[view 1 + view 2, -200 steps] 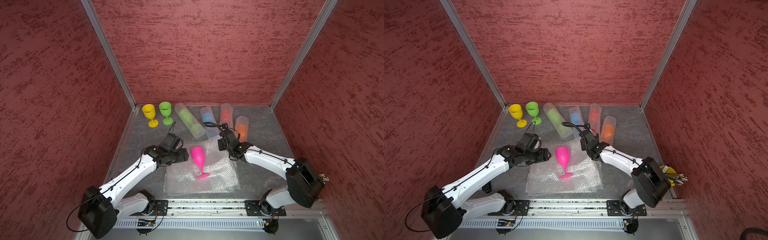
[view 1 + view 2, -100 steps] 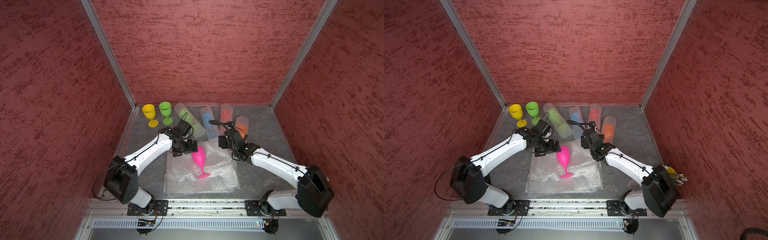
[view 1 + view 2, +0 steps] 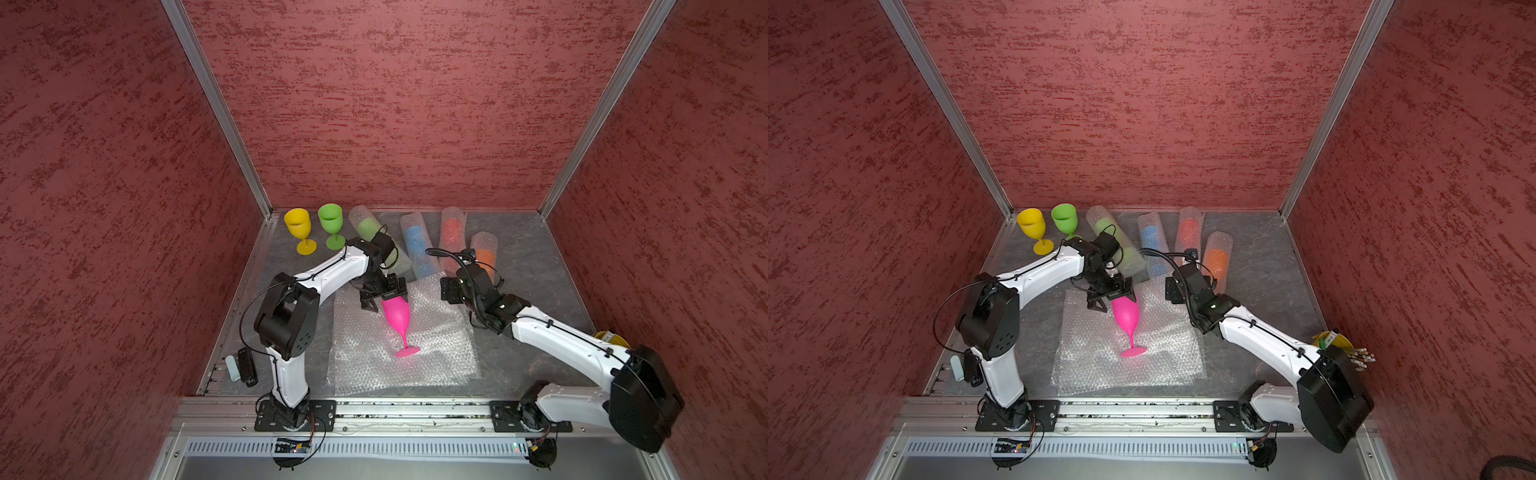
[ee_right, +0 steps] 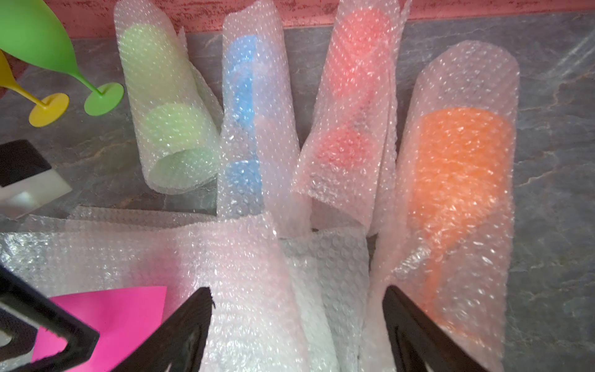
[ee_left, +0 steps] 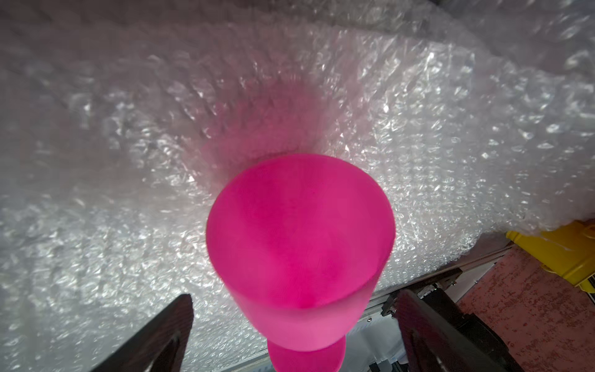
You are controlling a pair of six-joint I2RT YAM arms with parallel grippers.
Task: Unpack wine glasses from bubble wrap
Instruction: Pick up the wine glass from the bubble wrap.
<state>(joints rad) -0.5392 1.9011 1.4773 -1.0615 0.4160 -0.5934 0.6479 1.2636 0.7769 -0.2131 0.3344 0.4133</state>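
The left gripper hangs at the rim of the pink goblet with its jaws spread. In the left wrist view one of its fingers shows on each side of the bowl, with a gap to the plastic on both, so nothing is gripped. The right gripper is likewise spread wide. In the right wrist view a curled-up edge of the flat sheet rises between its fingers without being pinched.

The pink goblet appears to lie on its side near the middle of that unrolled sheet of bubble wrap, directly between the left fingers and near the right gripper. The step in hand looks like picking up the freed goblet: the wrap is laid open and the glass is bare but not yet lifted off.

The next move calls for the left jaws to close on the bowl gently. The goblet would then go to the back left corner, where the yellow goblet and the green goblet stand unwrapped side by side. The sheet may drag along with the foot, so the right gripper could pin it down.

Behind, four closed rolls lie near the back wall: the green roll, the blue roll, the red roll and the orange roll. Each has a goblet inside, so the task seems under halfway done.
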